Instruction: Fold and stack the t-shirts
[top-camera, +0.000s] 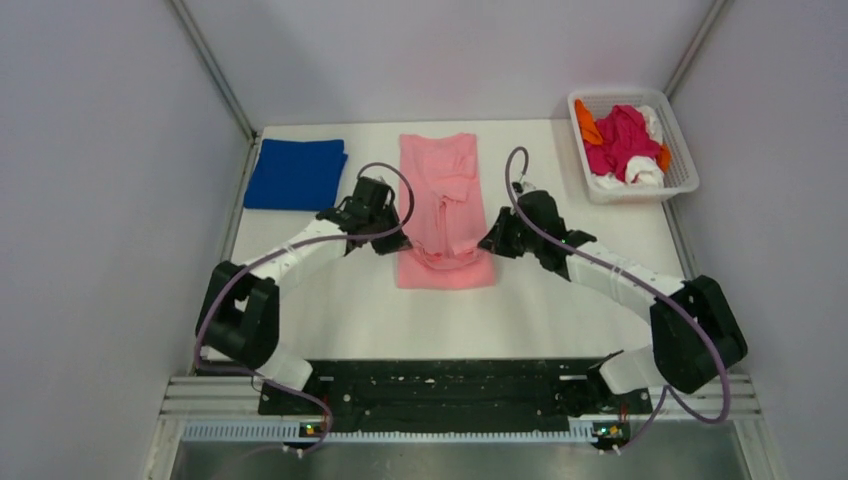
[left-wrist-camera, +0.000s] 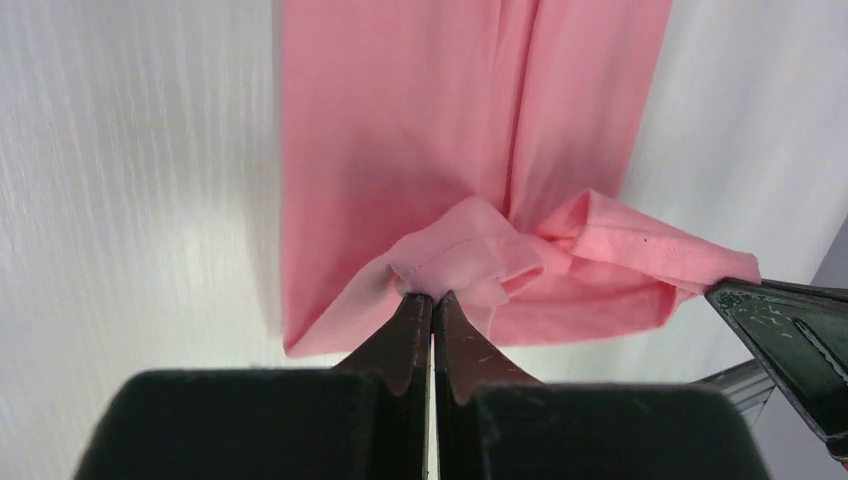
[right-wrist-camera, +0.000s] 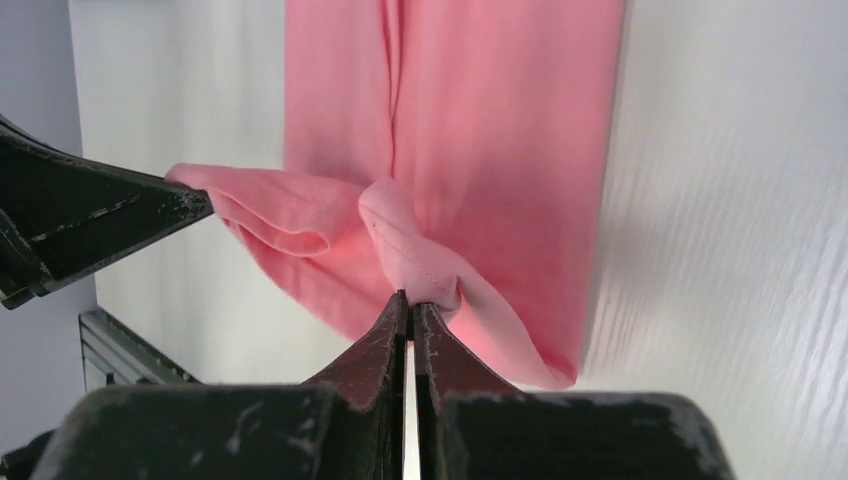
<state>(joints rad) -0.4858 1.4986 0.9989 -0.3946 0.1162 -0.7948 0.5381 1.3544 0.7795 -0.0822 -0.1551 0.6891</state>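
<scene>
Pink t-shirt, centre of counter: soft, limp, likely to sag. Near hem corners clenched in left end effector and right end effector.

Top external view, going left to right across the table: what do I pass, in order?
blue t-shirt, folded → left pincer, shut on the pink hem → pink t-shirt → right pincer, shut on the same hem → white basket holding crumpled shirts.
</scene>
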